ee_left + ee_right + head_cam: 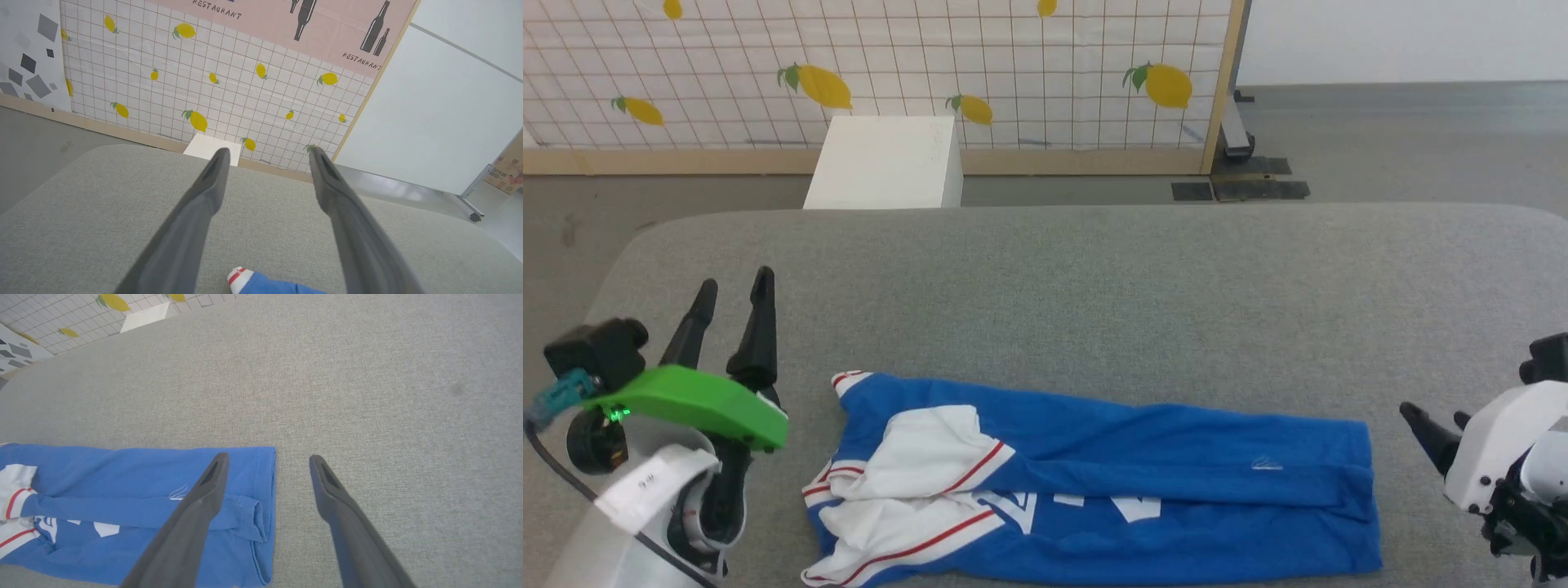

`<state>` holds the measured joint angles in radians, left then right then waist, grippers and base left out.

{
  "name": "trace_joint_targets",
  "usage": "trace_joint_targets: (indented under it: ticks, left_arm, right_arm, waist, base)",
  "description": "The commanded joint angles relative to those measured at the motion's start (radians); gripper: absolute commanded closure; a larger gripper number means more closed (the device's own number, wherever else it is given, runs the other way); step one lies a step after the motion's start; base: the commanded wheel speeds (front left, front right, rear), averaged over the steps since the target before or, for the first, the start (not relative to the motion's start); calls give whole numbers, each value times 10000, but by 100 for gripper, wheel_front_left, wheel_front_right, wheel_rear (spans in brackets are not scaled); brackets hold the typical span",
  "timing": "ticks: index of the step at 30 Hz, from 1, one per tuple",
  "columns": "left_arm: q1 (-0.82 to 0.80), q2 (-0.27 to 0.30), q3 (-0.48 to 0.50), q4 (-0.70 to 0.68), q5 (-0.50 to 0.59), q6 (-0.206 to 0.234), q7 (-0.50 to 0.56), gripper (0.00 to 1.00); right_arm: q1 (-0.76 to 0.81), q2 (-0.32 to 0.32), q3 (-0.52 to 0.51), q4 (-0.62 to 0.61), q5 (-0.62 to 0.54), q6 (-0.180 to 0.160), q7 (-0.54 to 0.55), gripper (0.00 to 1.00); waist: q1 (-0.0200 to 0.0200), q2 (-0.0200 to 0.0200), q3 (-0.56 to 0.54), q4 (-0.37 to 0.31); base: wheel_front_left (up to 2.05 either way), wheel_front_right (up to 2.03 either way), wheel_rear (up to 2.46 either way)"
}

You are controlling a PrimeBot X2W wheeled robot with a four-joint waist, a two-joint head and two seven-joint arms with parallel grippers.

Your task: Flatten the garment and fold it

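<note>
Garment (1143, 445): long axis runs left to right, lying between both arms.
Left gripper (737, 278): open, empty, beside the sleeve end (907, 453).
Right gripper (1431, 415): open, empty, just beside the hem (1368, 490); seemingly nearer.

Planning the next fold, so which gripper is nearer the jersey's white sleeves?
Left. The left gripper hangs just left of the white sleeves; the right gripper sits past the opposite, hem end of the jersey.

You have one garment (1094, 482), one grey padded table (1094, 286), and two grippers: one left gripper (735, 282) and one right gripper (1433, 413), each with two dark fingers. You also have one white box (886, 163) and one panel (1013, 65) with six lemons in the head view.
</note>
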<state>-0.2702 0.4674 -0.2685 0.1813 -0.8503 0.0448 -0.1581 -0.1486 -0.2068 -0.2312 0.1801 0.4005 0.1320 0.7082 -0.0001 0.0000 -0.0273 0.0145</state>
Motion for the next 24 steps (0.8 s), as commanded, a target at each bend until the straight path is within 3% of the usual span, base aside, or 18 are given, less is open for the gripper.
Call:
trace_joint_targets:
  ticks: [1,13,24]
  left_arm:
    - [233,-73,14,-10,149,-37,-254,0]
    - [1125,-607,405,-742,1090,206,-1004,0]
    - [1329,-1053,889,-1252,1530,34,-1034,0]
  right_arm:
    - [166,-5,30,84,47,-13,42,0]
    - [180,-35,393,754,-164,-13,1065,0]
    - [-364,-113,782,1210,-415,-13,2172,0]
  waist:
    - [1,0,104,31]
    - [1,0,659,152]
    - [1,0,1325,403]
  base:
    - [0,0,0]
    - [0,0,0]
    - [0,0,0]
